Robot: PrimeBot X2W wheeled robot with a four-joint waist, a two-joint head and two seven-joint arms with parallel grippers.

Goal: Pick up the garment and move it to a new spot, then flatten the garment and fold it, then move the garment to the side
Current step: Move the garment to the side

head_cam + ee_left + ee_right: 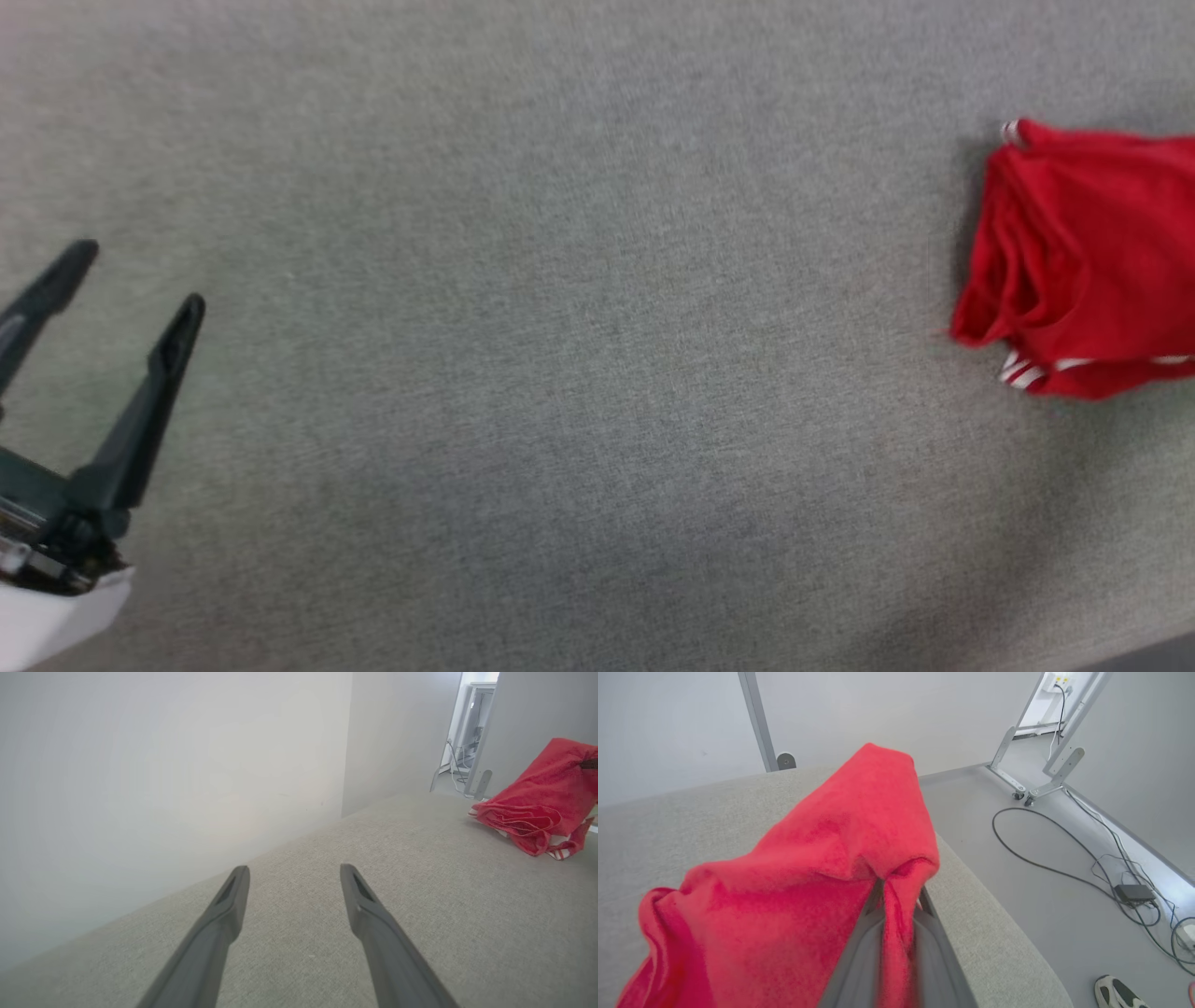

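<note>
Bears a left gripper (138,275) at eight o'clock: two long, tapering black plastic fingers (149,401) with hollowed tips, dark hinge block (65,523), glossy white forearm shell (47,625).

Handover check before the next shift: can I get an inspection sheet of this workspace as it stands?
surface: grey woven fabric top, flat.
job's things: garment, red with striped trim, bunched near the surface's right edge; one part is lifted, the rest lies on the fabric.
clutter: nothing seen.
grippers: left gripper open over the fabric, holding nothing; right gripper shut on a fold of the garment.
cables: black cable looped on the floor, running to a small black box.
surroundings: pale wall; metal frame on castors; a shoe on the floor.
</note>
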